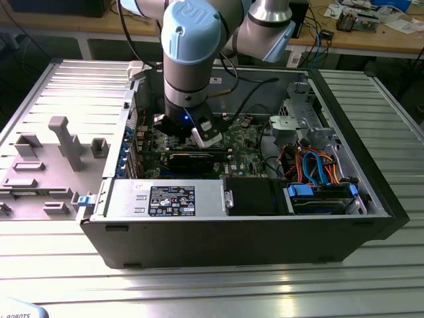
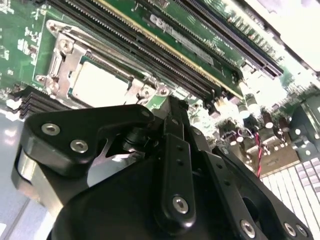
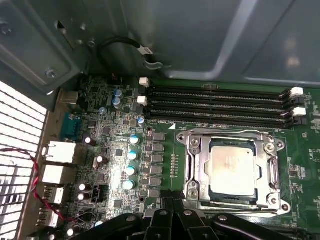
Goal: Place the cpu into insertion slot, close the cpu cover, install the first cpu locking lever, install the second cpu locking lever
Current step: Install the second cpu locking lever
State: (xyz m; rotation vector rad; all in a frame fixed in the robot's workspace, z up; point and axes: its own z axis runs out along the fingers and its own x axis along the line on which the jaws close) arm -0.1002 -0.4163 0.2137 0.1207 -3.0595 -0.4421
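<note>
Silver-grey square cpu (image 3: 233, 168) lies seated in the metal-rimmed insertion slot (image 3: 196, 167) on the green circuit board (image 3: 165, 155), framed by the thin silver cpu cover (image 3: 272, 172) lying flat. Black gripper (image 3: 172, 210) hovers at the socket's edge; its fingers are closed. Long black memory slots (image 3: 220, 105) run just beside the socket.

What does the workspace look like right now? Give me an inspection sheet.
Surface: ribbed metal table, open black computer case on it.
Job's things: silver-grey square cpu seated in the silver-rimmed insertion slot; thin silver cpu cover lies down around it.
Clutter: grey moulded fixture tray at the exterior view's left.
Pincer: black pincer low over the green circuit board, beside the slot; holds nothing visible.
Cables: orange and blue bundle; red-black wire.
Surroundings: wooden benches behind.
</note>
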